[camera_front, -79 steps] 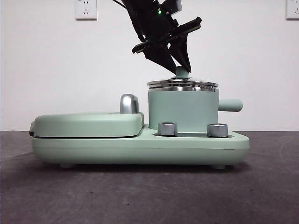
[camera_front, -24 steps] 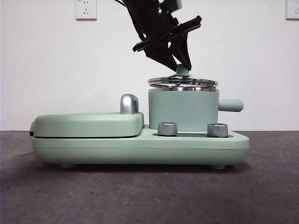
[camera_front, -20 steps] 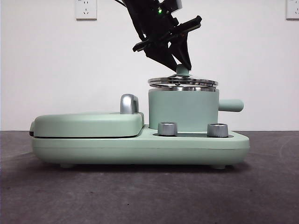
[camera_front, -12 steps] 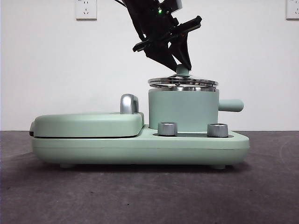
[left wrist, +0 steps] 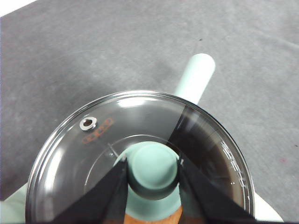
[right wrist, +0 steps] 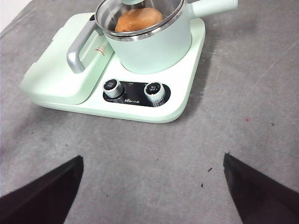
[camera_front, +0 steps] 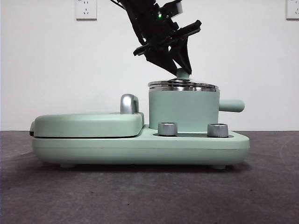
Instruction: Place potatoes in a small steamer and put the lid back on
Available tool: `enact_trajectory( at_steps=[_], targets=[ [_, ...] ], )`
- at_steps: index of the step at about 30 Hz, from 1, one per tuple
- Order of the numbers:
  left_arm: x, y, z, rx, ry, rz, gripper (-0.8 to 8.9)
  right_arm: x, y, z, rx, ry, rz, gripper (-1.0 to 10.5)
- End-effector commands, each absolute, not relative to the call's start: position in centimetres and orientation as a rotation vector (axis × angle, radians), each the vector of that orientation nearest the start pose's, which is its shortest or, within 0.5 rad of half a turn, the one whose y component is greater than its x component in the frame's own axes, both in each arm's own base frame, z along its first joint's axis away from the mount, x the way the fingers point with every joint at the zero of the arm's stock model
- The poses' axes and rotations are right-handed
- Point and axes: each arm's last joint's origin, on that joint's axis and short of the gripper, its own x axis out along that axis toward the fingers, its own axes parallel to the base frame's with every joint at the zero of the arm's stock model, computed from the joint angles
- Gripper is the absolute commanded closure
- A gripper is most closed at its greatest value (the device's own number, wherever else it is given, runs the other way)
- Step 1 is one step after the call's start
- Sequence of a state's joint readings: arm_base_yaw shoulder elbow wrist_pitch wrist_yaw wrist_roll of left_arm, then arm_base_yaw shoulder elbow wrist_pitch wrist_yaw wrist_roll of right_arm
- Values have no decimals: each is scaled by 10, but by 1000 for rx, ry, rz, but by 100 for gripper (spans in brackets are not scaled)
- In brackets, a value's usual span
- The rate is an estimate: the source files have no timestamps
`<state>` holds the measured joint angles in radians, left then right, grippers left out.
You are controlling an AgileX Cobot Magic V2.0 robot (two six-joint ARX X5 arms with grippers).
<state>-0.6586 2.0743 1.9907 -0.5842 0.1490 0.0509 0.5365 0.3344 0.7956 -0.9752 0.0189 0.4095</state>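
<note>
Front view: the small steamer (camera_front: 183, 110) stands upright on the right half of a mint-green cooker base (camera_front: 140, 147), its stubby handle (camera_front: 231, 105) pointing level out to the right. The lid (camera_front: 183, 85) lies flat on the steamer's silver rim, its knob (camera_front: 182, 73) pointing straight up. A black gripper (camera_front: 182, 70) comes down at a slant from the upper left, its jaws clamped on either side of the knob. To the left, the flat griddle cover (camera_front: 88, 124) is shut, with its chrome handle (camera_front: 129, 103) just beside the steamer's wall. Two silver dials (camera_front: 167, 129) sit on the base in front of the steamer.

Left wrist view: the left gripper (left wrist: 153, 171) has its two jaws pressed against opposite sides of the mint-green knob. The glass lid (left wrist: 93, 144) covers the pot, a small steam vent (left wrist: 88, 123) near its edge. A sliver of orange potato (left wrist: 152, 217) shows through the glass just beside the knob. The steamer's handle (left wrist: 196, 77) runs straight outward from under the lid's rim.

Right wrist view: the right gripper (right wrist: 152, 186) hangs well apart from the cooker, over bare grey table (right wrist: 243, 84), jaws spread wide. Inside the steamer (right wrist: 149, 44) lies the potato (right wrist: 138, 19); too little shows to tell its long axis.
</note>
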Motion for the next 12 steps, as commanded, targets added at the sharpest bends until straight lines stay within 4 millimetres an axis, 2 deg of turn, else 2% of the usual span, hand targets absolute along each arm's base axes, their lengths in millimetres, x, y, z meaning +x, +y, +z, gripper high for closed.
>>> enact_trajectory(
  at_steps=[1,12],
  targets=[
    [372,-304,316,218,590,-847,796,41,24,309,262,580,402,469],
    [372,-300,322,221,571,-846,796,41,24,309,272,582,399,469]
  ],
)
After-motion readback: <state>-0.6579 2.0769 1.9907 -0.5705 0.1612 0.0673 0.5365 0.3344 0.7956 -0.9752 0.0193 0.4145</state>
